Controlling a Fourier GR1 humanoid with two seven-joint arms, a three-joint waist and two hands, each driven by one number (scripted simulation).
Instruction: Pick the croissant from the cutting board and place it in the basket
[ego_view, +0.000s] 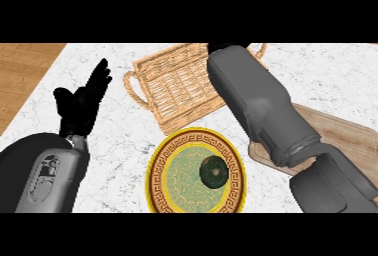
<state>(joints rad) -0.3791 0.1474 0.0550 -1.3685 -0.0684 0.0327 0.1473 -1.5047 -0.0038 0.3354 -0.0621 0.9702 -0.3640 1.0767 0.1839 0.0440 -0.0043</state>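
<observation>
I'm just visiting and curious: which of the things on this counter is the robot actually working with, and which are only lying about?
Part of the job:
woven wicker basket
wooden cutting board
right hand, hardly visible over the basket

Just lying about:
round yellow-rimmed patterned plate
dark green avocado on it
left hand, open, resting

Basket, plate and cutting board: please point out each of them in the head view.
basket (176, 87), head view, on its woven bottom left of the forearm.
plate (181, 182), head view, on its green middle.
cutting board (347, 135), head view, on its bare wood right of the forearm.
</observation>
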